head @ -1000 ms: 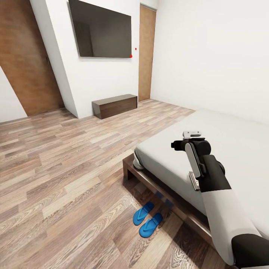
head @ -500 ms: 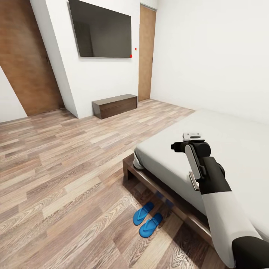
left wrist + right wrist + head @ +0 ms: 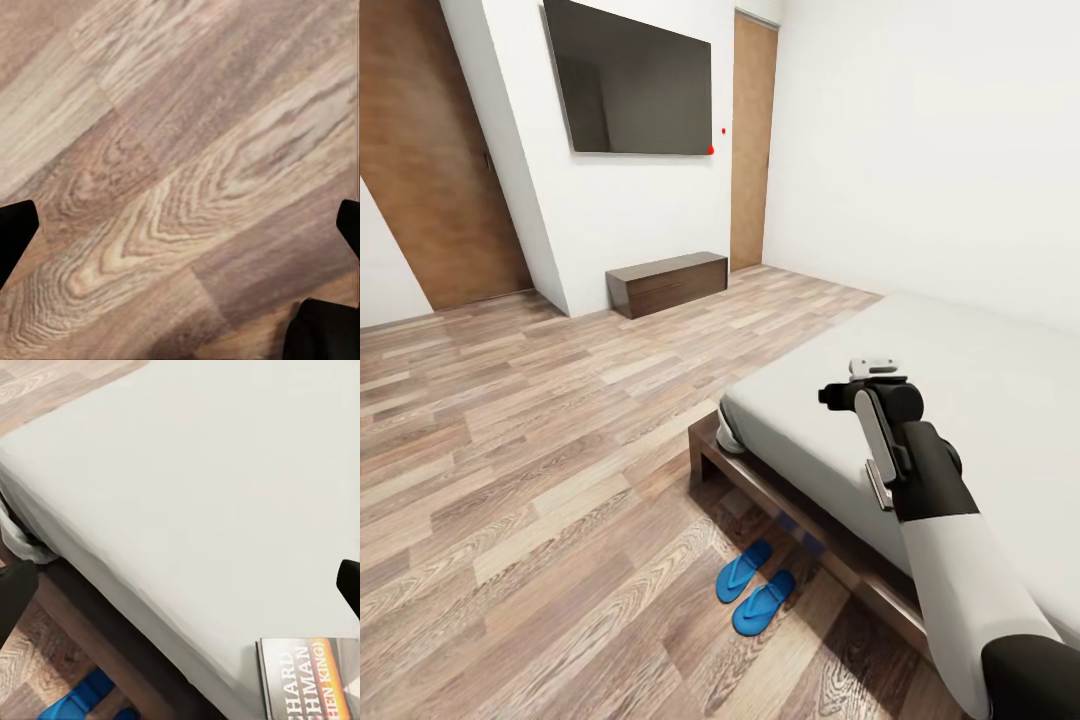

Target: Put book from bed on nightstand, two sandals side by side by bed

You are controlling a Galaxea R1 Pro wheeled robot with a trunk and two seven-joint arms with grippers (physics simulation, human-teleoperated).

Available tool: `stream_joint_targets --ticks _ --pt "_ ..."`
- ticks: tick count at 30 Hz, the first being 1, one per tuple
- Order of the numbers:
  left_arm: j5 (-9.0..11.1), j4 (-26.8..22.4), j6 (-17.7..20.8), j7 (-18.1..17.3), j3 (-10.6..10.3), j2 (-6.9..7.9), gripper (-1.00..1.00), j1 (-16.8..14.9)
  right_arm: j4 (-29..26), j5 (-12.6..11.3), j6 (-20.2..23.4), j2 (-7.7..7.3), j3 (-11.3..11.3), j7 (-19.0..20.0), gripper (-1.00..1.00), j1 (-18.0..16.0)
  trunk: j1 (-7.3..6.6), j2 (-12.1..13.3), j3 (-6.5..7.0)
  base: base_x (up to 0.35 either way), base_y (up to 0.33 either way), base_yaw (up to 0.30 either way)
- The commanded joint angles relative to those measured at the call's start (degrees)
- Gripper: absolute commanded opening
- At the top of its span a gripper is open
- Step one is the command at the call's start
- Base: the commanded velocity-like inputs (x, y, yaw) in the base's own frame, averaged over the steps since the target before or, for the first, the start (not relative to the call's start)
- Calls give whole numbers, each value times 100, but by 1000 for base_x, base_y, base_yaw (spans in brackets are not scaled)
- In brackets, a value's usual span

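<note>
Two bright blue sandals lie side by side on the wood floor, next to the bed's dark frame. The bed with its pale-grey mattress fills the right. My right arm reaches over the mattress near its corner. In the right wrist view my right gripper hangs open above the mattress. The book, dark with an orange band and white lettering, lies on the mattress near its edge, and the sandals show below. My left gripper is open over bare floor planks.
A long dark bench stands against the far wall under a dark wall screen. Wooden doors flank that wall. Wide wood floor stretches left of the bed. A dark part of the robot shows in the left wrist view.
My right arm has dipped very slightly over the bed. The sandals and everything else stay where they were.
</note>
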Motion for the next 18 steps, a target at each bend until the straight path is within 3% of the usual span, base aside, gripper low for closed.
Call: stream_joint_targets --ticks 1,3,5,9,18 --pt "59 -231 267 26 -24 21 100 -2 -2 -55 18 -8 14 -62 100 5 -1 -2 -5 0 0 0" --pt "56 -888 937 31 -16 57 100 -9 5 36 18 -12 15 -111 100 46 -1 -2 -5 0 0 0" --pt "52 -1345 1348 34 -13 70 100 -11 8 181 18 -13 17 -202 100 75 -1 -2 -5 0 0 0" --pt "44 -2428 2204 46 -8 80 100 -12 13 665 18 -9 19 -460 100 176 -1 -2 -5 0 0 0" --pt "43 -3926 3252 60 -7 70 100 -16 -34 1243 -73 -13 138 -617 100 646 175 -323 -149 0 0 0"
